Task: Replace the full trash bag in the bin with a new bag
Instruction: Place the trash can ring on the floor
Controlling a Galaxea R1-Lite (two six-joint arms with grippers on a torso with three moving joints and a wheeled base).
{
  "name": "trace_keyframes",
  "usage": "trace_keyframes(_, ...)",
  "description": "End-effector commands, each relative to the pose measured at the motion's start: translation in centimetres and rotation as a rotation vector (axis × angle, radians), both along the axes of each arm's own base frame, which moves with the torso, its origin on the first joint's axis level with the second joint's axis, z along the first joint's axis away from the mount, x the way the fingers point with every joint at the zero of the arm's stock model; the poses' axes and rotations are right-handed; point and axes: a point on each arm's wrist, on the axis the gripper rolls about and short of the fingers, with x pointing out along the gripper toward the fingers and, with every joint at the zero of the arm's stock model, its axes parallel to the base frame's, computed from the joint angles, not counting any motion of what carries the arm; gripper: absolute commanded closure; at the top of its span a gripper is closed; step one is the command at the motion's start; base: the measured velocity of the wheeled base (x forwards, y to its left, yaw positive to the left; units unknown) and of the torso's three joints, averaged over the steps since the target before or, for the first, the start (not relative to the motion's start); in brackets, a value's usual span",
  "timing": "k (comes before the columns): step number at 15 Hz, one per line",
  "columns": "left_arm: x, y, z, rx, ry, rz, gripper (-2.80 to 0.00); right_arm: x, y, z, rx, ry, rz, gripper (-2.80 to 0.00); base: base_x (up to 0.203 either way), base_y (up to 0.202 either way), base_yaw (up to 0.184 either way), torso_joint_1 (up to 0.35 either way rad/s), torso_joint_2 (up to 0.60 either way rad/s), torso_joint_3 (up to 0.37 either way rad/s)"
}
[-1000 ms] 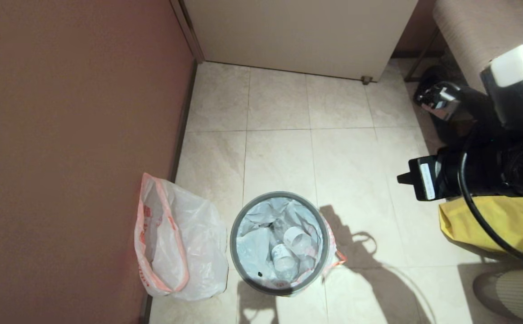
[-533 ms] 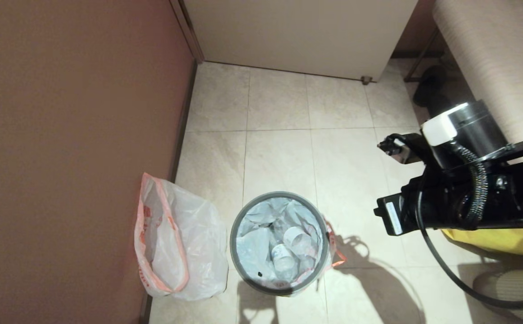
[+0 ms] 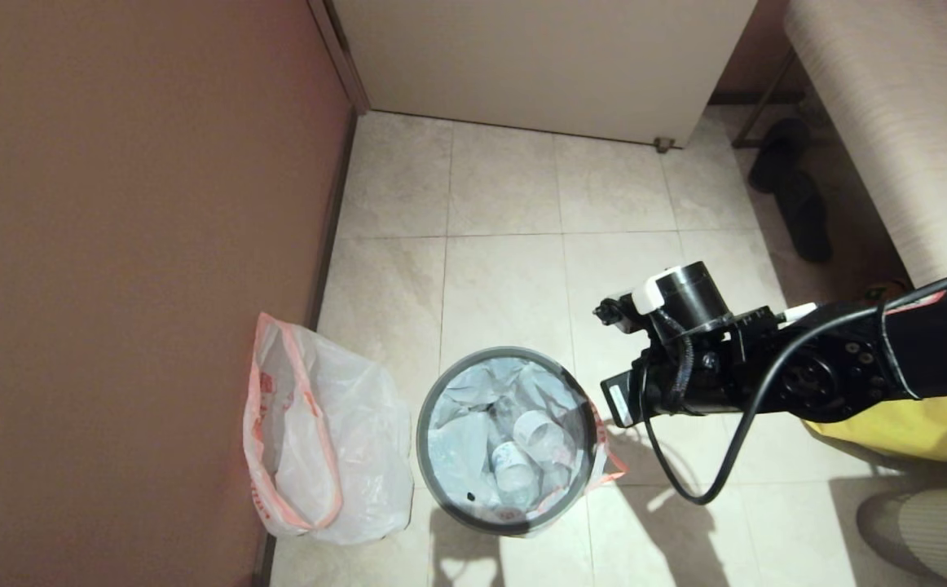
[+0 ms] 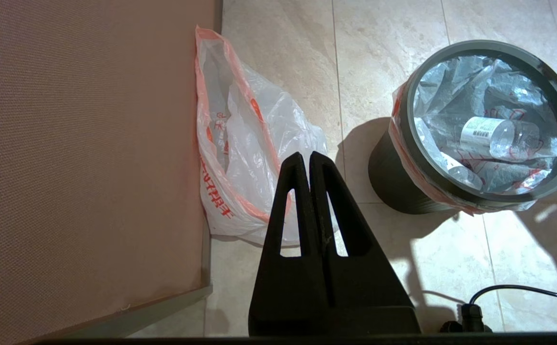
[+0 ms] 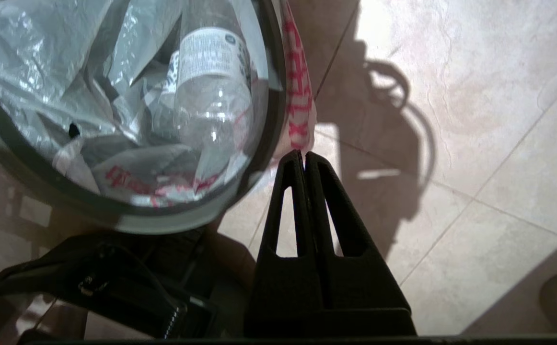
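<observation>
Right gripper (image 5: 303, 158) closed, empty, poised just beside bin (image 3: 441, 489) on its right side, tips near the pink band of full bag (image 3: 506, 440) folded over the grey hoop (image 3: 579, 408). Left gripper (image 4: 309, 160) closed, empty, parked above the floor, aimed toward new bag (image 3: 343, 456) slumped against the wall left of the bin. Full bag not yet lifted; bottles showing through the film. Risks, as judgement: jaws must open before any pinch, else tips just shove the rim and tip or slide the light bin. Thin film could tear or slip if only a small fold gets caught. Hoop probably clamps the bag, so pulling the film alone may drag the bin along.
</observation>
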Motion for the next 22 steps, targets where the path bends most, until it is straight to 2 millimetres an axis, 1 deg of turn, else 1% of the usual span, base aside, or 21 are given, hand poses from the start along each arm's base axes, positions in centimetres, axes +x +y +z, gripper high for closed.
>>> trace_keyframes(1,0.0,0.0,0.0,0.001,-0.001,0.001,0.0,1.1,0.6,-1.2,-0.014,0.014,-0.001,0.0,0.0,0.0,0.0,0.0,0.0,0.0)
trace_keyframes(2,0.0,0.0,0.0,0.001,-0.001,0.001,0.0,1.2,0.7,0.2,0.006,-0.022,-0.001,0.0,0.0,0.0,0.0,0.0,0.0,0.0)
trace_keyframes(3,0.0,0.0,0.0,0.001,-0.001,0.001,0.0,2.2,0.8,1.1,0.015,-0.048,-0.005,0.0,0.0,0.0,0.0,0.0,0.0,0.0)
trace_keyframes(4,0.0,0.0,0.0,0.001,-0.001,0.001,0.0,3.8,1.0,1.3,0.003,-0.057,-0.007,0.0,0.0,0.0,0.0,0.0,0.0,0.0)
trace_keyframes(6,0.0,0.0,0.0,-0.003,-0.001,0.001,0.0,6.9,1.2,-0.2,-0.036,-0.03,-0.019,0.0,0.0,0.0,0.0,0.0,0.0,0.0)
trace_keyframes(7,0.0,0.0,0.0,-0.001,-0.001,0.001,0.0,7.2,1.3,-0.5,-0.041,-0.019,-0.023,0.0,0.0,0.0,0.0,0.0,0.0,0.0)
trace_keyframes(8,0.0,0.0,0.0,-0.001,-0.001,0.001,0.0,6.8,1.2,-0.5,-0.035,-0.005,-0.032,0.0,0.0,0.0,0.0,0.0,0.0,0.0)
trace_keyframes(10,0.0,0.0,0.0,-0.001,-0.001,0.001,0.0,4.6,0.1,1.3,0.002,0.003,-0.07,0.0,0.0,0.0,0.0,0.0,0.0,0.0)
trace_keyframes(11,0.0,0.0,0.0,-0.001,-0.001,0.001,0.0,4.3,0.0,1.9,0.015,-0.005,-0.081,0.0,0.0,0.0,0.0,0.0,0.0,0.0)
trace_keyframes(13,0.0,0.0,0.0,-0.001,-0.001,0.001,0.0,4.5,0.1,0.5,0.001,0.03,-0.103,0.0,0.0,0.0,0.0,0.0,0.0,0.0)
trace_keyframes(15,0.0,0.0,0.0,-0.001,-0.001,0.001,0.0,3.6,-0.3,1.8,0.009,0.016,-0.111,0.0,0.0,0.0,0.0,0.0,0.0,0.0)
trace_keyframes(18,0.0,0.0,0.0,-0.001,-0.001,0.001,0.0,3.6,0.2,-0.6,-0.034,0.094,-0.098,0.0,0.0,0.0,0.0,0.0,0.0,0.0)
trace_keyframes(19,0.0,0.0,0.0,-0.001,-0.001,0.001,0.0,3.6,0.8,-1.1,-0.039,0.101,-0.086,0.0,0.0,0.0,0.0,0.0,0.0,0.0)
trace_keyframes(21,0.0,0.0,0.0,-0.001,-0.001,0.001,0.0,3.4,1.5,-1.2,-0.034,0.084,-0.071,0.0,0.0,0.0,0.0,0.0,0.0,0.0)
trace_keyframes(22,0.0,0.0,0.0,-0.001,-0.001,0.001,0.0,3.2,1.7,-1.3,-0.04,0.08,-0.062,-2.8,0.0,0.0,0.0,0.0,0.0,0.0)
